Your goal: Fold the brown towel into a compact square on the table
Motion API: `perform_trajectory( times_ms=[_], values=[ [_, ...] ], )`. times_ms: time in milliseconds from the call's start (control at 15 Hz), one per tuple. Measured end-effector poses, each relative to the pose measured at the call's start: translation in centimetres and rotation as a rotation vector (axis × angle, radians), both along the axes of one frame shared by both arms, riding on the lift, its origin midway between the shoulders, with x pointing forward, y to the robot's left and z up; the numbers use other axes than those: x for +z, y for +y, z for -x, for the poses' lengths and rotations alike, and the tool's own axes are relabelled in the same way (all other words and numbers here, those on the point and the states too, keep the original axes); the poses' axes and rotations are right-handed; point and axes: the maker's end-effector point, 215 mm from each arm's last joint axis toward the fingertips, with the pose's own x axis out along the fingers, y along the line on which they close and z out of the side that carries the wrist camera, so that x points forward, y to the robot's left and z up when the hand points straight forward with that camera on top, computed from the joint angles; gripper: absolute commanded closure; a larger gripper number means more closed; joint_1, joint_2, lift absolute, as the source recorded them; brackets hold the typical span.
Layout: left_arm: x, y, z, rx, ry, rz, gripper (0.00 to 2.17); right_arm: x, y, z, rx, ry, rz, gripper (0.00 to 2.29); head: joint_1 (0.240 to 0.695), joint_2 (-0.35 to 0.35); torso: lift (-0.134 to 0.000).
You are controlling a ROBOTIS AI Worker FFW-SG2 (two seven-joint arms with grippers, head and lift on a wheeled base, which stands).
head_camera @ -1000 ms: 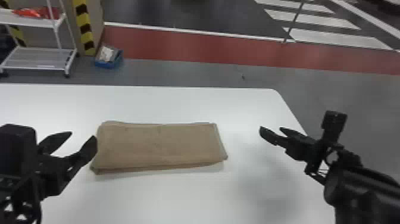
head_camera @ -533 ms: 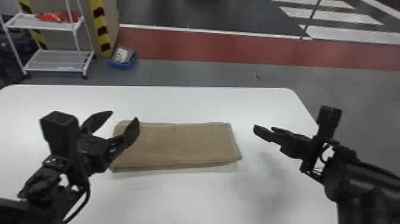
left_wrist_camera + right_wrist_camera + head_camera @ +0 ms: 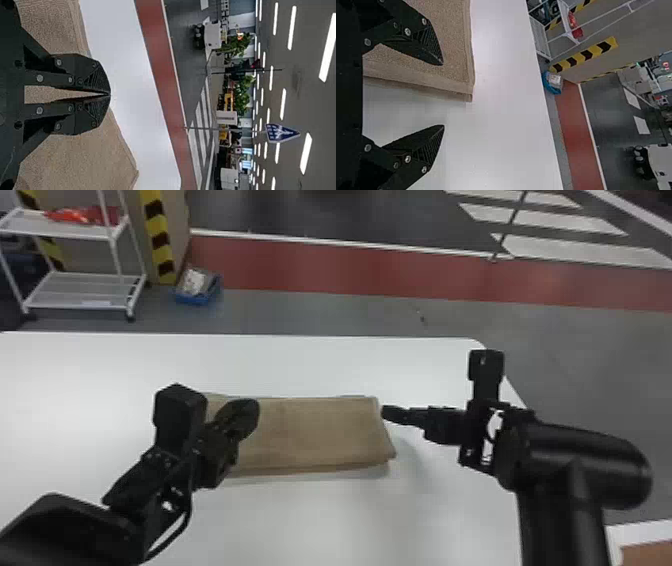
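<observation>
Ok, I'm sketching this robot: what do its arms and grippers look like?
The left arm and right arm are black, the left with a looping black cable. The left gripper and right gripper have flat, tapering black fingers with silvery screws and ridged tips.

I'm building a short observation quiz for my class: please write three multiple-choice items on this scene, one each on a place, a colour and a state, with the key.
1. Where does the brown towel lie?
A) on a shelf
B) on a chair
C) on the table

2. What colour is the box on the floor?
A) green
B) blue
C) white

3. Which tool has its fingers spread apart?
A) left
B) right
C) neither

Key:
1 C: it rests on the white tabletop.
2 B: its walls show blue around pale contents.
3 B: the right tool's fingers stand wide apart; the left tool's tips meet.
</observation>
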Motion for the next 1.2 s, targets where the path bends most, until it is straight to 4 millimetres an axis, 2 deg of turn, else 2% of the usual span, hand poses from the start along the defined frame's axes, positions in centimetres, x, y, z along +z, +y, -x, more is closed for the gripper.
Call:
perform_trajectory(
  times_ms=[267,400,600,867,1200],
  values=[
    [-1.7,0.3,0.0,-0.006,0.034,-0.02,1.36,0.5,-0.2,-0.7,-0.014,0.056,0.029,0.38,0.695,-0.179,-0.124],
    [-3.1,0.1,-0.3,-0.008,0.053,-0.039,1.36,0.3,-0.3,-0.5,-0.023,0.096,0.025,0.38,0.695,-0.182,-0.124],
    [-4.5,1.0,-1.2,0.009,0.057,-0.082,1.36,-0.2,-0.1,0.0,-0.027,0.14,0.024,0.38,0.695,-0.174,-0.124],
    [-5.8,2.0,-1.6,0.025,0.062,-0.113,1.36,-1.3,0.7,-0.2,-0.017,0.208,0.018,0.38,0.695,-0.155,-0.124],
    [-6.6,2.7,-1.8,0.033,0.072,-0.125,1.36,-1.6,2.1,-0.3,0.011,0.25,0.042,0.44,0.695,-0.132,-0.124]
  ],
)
